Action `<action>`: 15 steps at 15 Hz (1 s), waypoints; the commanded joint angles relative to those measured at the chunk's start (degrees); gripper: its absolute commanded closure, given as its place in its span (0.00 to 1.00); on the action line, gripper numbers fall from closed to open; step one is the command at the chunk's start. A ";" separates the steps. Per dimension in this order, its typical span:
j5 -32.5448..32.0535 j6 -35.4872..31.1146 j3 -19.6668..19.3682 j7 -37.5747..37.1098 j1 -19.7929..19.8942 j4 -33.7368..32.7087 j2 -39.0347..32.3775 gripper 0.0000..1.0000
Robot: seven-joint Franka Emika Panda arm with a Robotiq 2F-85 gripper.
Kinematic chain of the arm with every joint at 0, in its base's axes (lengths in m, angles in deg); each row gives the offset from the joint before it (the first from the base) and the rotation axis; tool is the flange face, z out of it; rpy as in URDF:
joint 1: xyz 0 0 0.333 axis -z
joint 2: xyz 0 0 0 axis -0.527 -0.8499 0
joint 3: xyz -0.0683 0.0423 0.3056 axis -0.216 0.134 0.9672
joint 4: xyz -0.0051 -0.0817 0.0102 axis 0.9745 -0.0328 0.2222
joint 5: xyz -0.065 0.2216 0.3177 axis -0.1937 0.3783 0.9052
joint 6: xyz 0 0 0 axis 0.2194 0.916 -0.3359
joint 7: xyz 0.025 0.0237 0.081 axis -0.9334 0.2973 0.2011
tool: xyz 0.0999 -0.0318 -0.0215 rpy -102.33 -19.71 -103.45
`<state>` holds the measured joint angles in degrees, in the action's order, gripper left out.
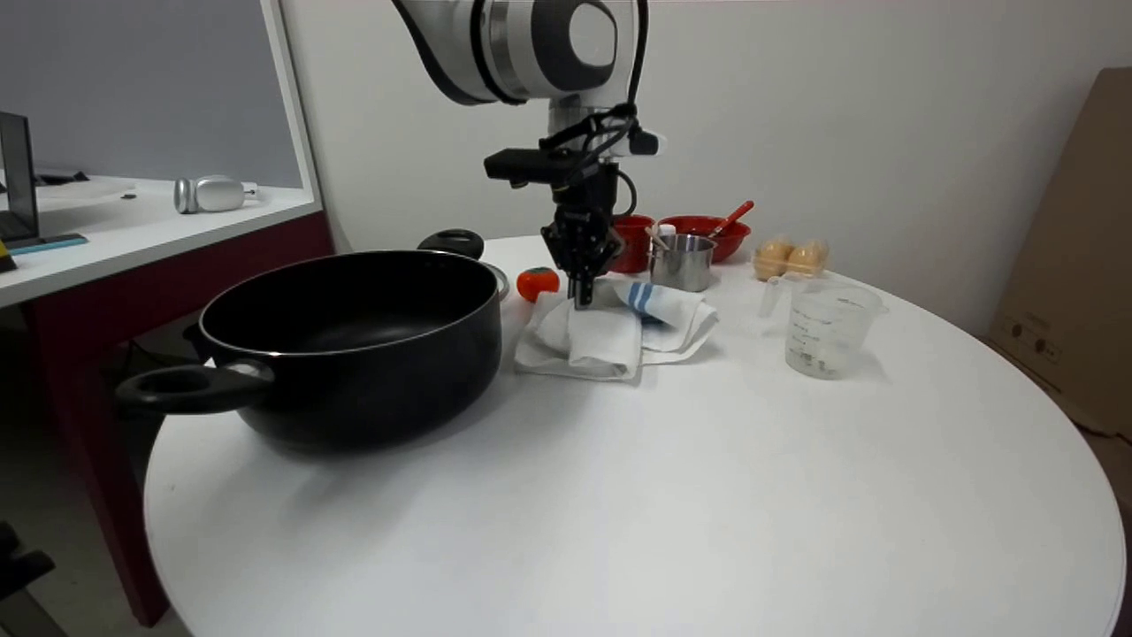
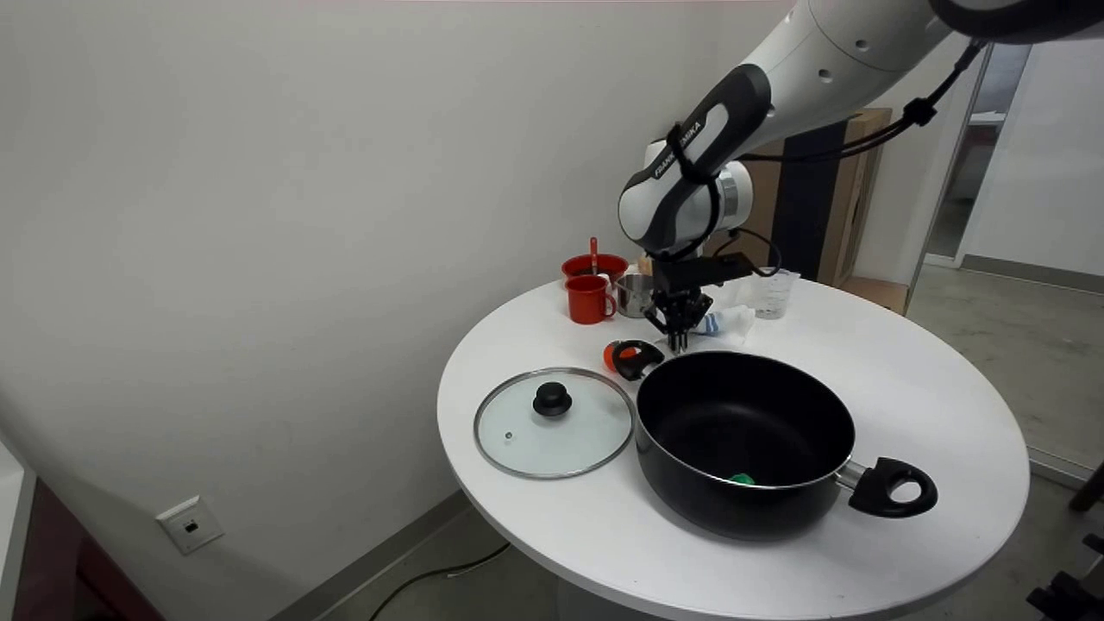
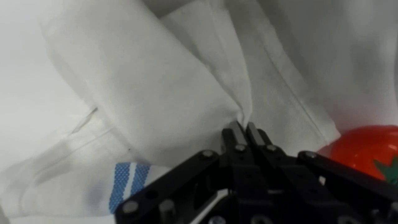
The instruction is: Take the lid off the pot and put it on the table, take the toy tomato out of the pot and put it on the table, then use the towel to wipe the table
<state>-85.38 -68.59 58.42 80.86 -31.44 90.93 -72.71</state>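
My gripper (image 3: 243,127) points down and is shut on a fold of the white towel (image 3: 140,87). The towel lies crumpled on the table, blue stripes showing, also in both exterior views (image 1: 606,341) (image 2: 731,323). The red toy tomato (image 1: 538,283) sits on the table beside the towel, close to my gripper; it shows at the right of the wrist view (image 3: 363,151). The black pot (image 1: 380,380) stands uncovered on the table. The glass lid (image 2: 552,440) lies on the table, knob up, beside the pot in an exterior view. A small green thing (image 2: 742,479) shows inside the pot.
A red mug (image 2: 588,299), a red bowl (image 2: 595,263) and a steel cup (image 1: 683,263) stand behind the towel. An egg pack (image 1: 790,258) and a clear measuring cup (image 1: 827,332) stand further along the white round table (image 1: 663,495). Pot handles stick out.
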 commanded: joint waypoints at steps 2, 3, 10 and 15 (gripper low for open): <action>0.43 -1.05 3.22 5.82 -0.79 4.34 0.11 0.99; 0.19 -1.82 3.95 6.97 -1.25 5.93 0.78 0.99; 0.87 -1.96 4.58 9.76 -0.72 10.30 3.49 0.99; 1.32 -5.47 0.79 8.16 3.35 15.98 7.54 0.99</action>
<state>-84.96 -70.74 61.37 89.11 -30.59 101.07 -68.68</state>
